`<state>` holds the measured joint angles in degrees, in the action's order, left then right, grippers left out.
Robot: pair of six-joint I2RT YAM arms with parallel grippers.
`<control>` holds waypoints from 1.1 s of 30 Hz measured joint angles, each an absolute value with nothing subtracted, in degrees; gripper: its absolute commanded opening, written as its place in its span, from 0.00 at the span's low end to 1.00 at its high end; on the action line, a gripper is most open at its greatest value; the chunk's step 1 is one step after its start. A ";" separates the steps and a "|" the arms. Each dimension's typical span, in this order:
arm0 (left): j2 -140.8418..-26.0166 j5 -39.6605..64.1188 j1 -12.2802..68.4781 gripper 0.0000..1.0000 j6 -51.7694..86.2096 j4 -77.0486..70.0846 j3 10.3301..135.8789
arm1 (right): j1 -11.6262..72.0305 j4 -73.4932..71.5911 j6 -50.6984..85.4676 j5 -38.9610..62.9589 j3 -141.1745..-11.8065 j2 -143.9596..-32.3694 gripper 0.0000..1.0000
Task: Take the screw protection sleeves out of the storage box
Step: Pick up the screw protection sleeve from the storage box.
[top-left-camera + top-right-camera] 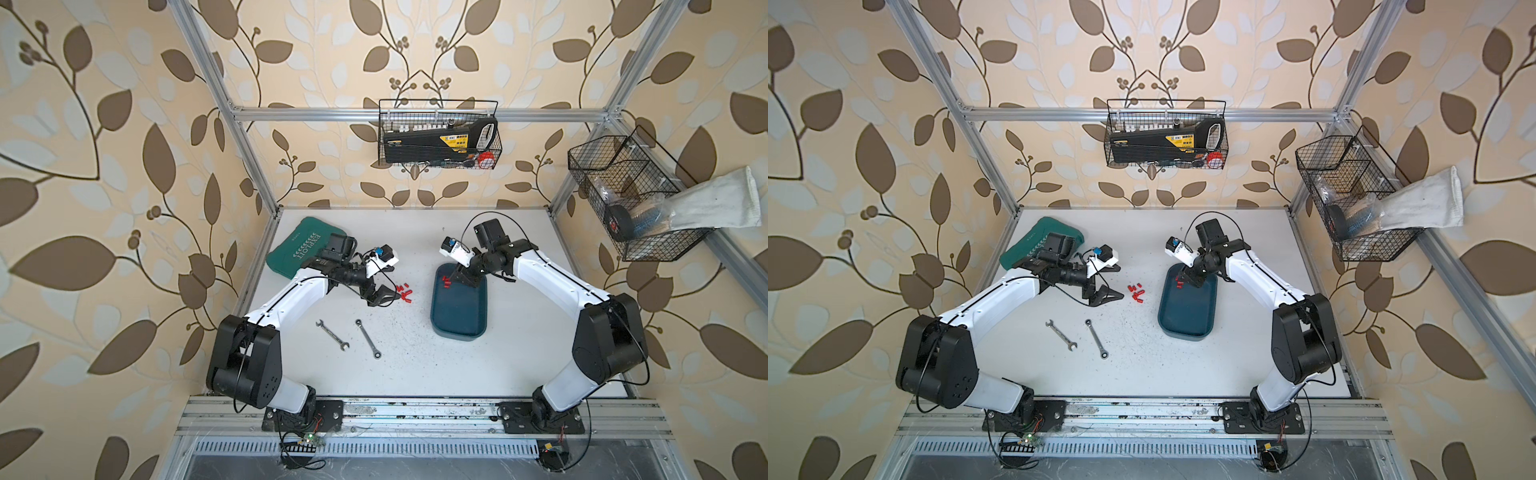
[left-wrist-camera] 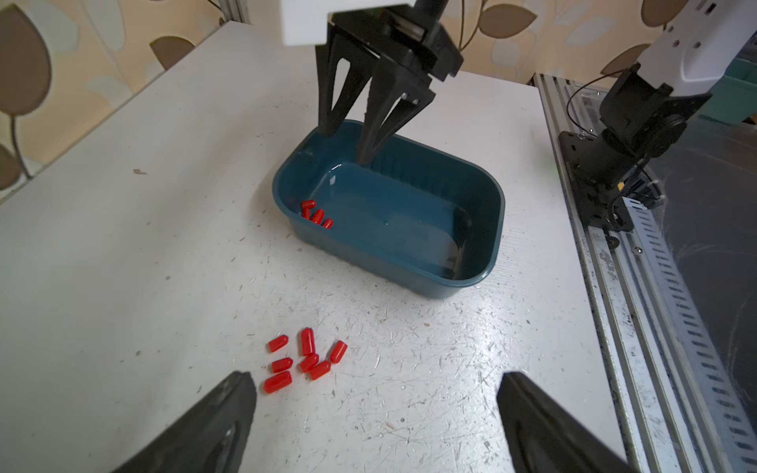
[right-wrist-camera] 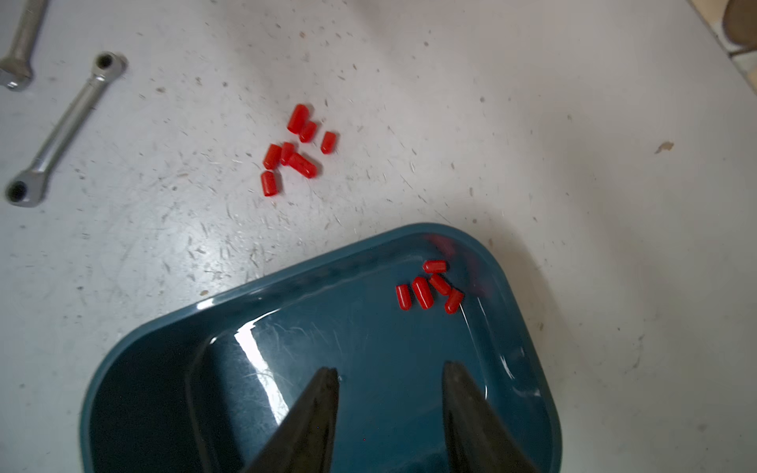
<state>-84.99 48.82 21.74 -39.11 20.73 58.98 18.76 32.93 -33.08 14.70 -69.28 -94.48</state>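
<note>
The storage box (image 1: 459, 311) (image 1: 1187, 311) is a shallow teal tray right of the table's middle. Several red screw protection sleeves (image 3: 426, 288) (image 2: 316, 215) lie in its far left corner. Several more sleeves (image 1: 404, 293) (image 1: 1136, 292) (image 2: 303, 360) (image 3: 293, 147) lie loose on the table left of the box. My right gripper (image 3: 391, 368) (image 2: 346, 145) hangs open above the box's far end, beside the sleeves, with nothing between its fingers. Well above the table, my left gripper (image 2: 377, 381) (image 1: 388, 296) stands wide open and empty, near the loose sleeves.
Two steel wrenches (image 1: 332, 334) (image 1: 368, 338) lie nearer the front, left of the box. A green tool case (image 1: 305, 247) sits at the back left under the left arm. Black wire baskets (image 1: 438, 133) (image 1: 636, 199) hang on the back and right walls.
</note>
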 measured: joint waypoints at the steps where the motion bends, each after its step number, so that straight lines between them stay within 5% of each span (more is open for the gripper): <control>1: -85.30 48.01 22.85 0.99 -38.48 19.70 58.61 | 18.87 31.55 -33.08 13.47 -67.31 -94.50 0.45; 13: -89.91 41.89 28.23 0.99 -27.20 10.44 57.56 | 19.00 17.52 -33.30 3.46 -61.76 -101.16 0.42; 33: -88.79 39.42 28.23 0.99 -28.80 10.68 57.34 | 19.55 14.22 -34.37 1.45 -65.95 -108.88 0.32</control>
<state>-88.79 39.42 28.23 -28.80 10.68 57.34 19.55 14.22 -34.37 1.45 -65.95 -108.88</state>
